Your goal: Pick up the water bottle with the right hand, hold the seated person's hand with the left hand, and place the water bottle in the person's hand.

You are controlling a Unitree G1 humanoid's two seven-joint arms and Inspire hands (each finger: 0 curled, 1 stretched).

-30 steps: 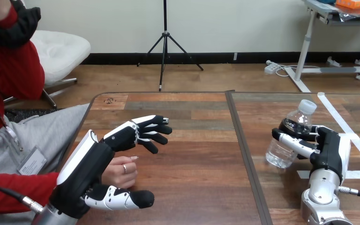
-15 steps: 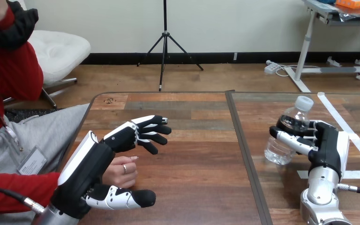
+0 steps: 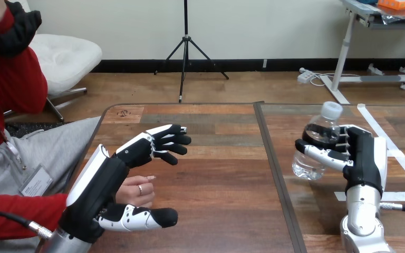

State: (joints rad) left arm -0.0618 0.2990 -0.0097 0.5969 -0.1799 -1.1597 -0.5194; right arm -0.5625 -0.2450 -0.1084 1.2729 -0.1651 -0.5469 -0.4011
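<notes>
Fingers (image 3: 322, 154) of the right hand (image 3: 365, 158): curled, together with the thumb, round the body of the water bottle (image 3: 306, 166), gripping it from the right side. Water bottle: clear plastic, white cap (image 3: 330, 109), tilted so that the cap leans toward the far right. It is over the right-hand section of the bench (image 3: 221, 179), just right of the dark seam (image 3: 272, 158) that divides the top, and whether its base touches the wood cannot be told. Right forearm: silver, rising from the bottom edge below the hand. Fingers (image 3: 164, 138) of the left hand (image 3: 105, 182): straight and slightly spread, released, pointing across the left section of the bench. Its thumb (image 3: 140, 217) is stretched out nearer the front edge and grasps nothing. Person's hand (image 3: 136, 191): loosely curled, low over the wood at the left side, lying in the gap between the left hand's fingers and thumb, close against the palm and partly hidden behind it. No robot finger is wrapped round it, and whether the two touch cannot be told. Red sleeve (image 3: 26, 211): runs from the left edge to that hand. White tape (image 3: 398, 161): strips laid on the right section, beside and behind the right hand. Bottle and person's hand: well apart, on opposite sides of the seam.
</notes>
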